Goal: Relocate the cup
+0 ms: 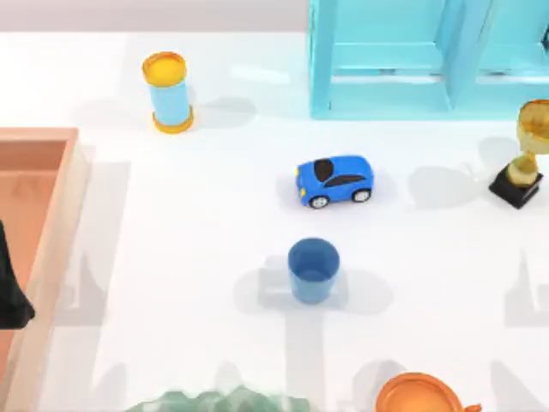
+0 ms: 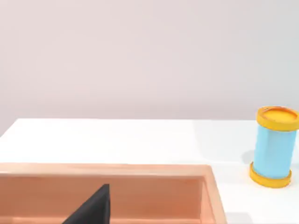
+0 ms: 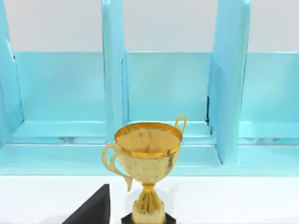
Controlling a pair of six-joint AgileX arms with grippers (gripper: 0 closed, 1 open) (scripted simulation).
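Note:
The cup (image 1: 313, 270) is a small plain blue tumbler standing upright near the middle of the table, in front of the blue toy car (image 1: 334, 180). Nothing touches it. My left gripper (image 1: 10, 296) is a dark shape at the far left edge, over the wooden box (image 1: 60, 223), far from the cup. In the left wrist view a dark part of that gripper (image 2: 93, 207) hangs over the box's inside. A dark part of my right gripper (image 3: 93, 207) sits in front of the gold trophy (image 3: 147, 158), facing the shelf.
A light-blue cylinder with yellow-orange ends (image 1: 168, 92) stands at the back left. A light-blue shelf unit (image 1: 403, 64) fills the back right, with the trophy (image 1: 527, 154) at the right edge. An orange object (image 1: 416, 396) and a green one (image 1: 223, 402) lie at the front edge.

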